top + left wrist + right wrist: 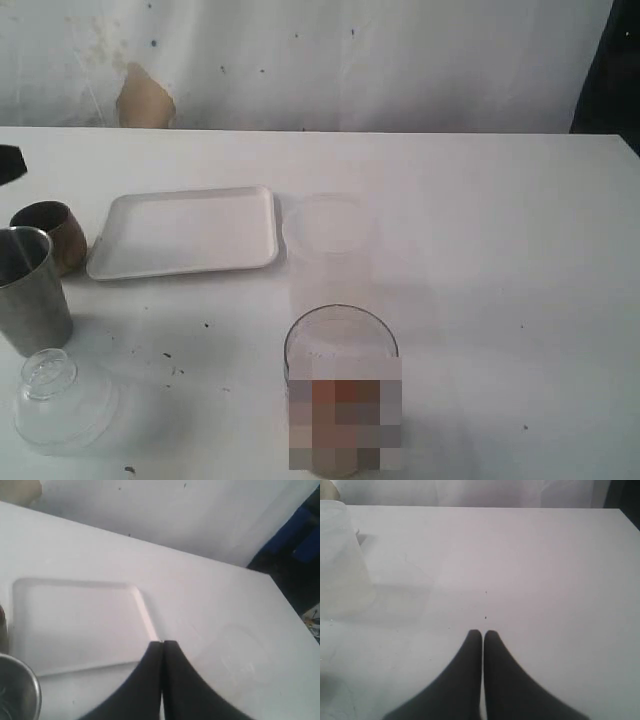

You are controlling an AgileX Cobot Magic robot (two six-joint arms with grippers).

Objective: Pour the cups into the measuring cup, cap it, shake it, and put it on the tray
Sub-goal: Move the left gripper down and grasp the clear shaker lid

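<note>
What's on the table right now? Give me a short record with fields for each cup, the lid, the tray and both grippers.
steel tumbler: upright, far left, in front of the brown cup
brown cup: just left of the tray
tray: nothing on it
measuring cup: upright, uncapped, front centre
dome lid: off the cup, lying front left
frosted tumbler: upright, just right of the tray
left gripper: shut, holding nothing
right gripper: shut, holding nothing

We viewed the table (pixel 480 250) from high in front. Our 2 wrist cameras sat low, the left sharing the tray (pixel 75 625).
</note>
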